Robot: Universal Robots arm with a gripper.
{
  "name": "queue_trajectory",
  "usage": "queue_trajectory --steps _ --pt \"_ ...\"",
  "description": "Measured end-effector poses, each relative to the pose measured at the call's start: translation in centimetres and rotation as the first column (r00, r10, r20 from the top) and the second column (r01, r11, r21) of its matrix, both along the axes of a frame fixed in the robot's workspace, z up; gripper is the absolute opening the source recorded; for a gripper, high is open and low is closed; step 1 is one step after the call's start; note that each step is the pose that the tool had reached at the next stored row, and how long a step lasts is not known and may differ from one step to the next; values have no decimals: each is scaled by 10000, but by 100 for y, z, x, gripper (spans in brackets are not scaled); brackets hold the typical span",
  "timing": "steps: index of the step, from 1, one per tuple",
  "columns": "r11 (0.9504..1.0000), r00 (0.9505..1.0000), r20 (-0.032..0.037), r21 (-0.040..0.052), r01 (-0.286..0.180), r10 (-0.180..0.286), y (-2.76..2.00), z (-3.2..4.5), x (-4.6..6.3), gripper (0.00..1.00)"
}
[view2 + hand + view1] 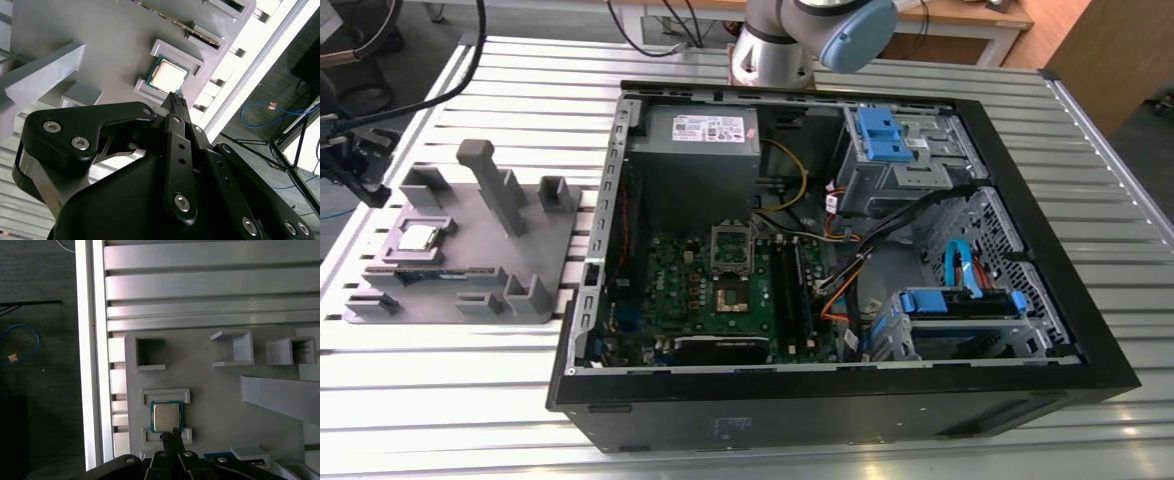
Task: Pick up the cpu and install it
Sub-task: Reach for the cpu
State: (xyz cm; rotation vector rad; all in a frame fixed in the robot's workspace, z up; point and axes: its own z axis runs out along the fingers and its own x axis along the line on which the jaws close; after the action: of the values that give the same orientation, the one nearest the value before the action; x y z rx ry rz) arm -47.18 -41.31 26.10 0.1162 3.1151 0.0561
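The cpu is a small square chip with a silver top. It lies flat in a framed pocket of the grey plastic tray at the exterior view's left. Both wrist views show the cpu just beyond the tips of my gripper. The black fingers are pressed together with nothing between them, and they hover close over the chip's edge without holding it. Inside the open computer case, the green motherboard carries the dark square socket.
The tray has upright grey posts and open-box holders around the cpu pocket. The black case has walls, orange cables and blue drive brackets. The table's slatted edge runs beside the tray.
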Motion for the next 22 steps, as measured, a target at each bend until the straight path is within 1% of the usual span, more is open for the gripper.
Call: queue_trajectory --steps 8,14,18,22 --pt "9999 9999 -2 -1 -139 139 0 -91 5 11" --pt "9995 9995 -2 -1 -310 310 3 -132 29 11" --pt "9994 9994 -2 -1 -334 334 2 -174 29 11" --pt "9994 9994 1 1 -336 336 3 -187 29 11"
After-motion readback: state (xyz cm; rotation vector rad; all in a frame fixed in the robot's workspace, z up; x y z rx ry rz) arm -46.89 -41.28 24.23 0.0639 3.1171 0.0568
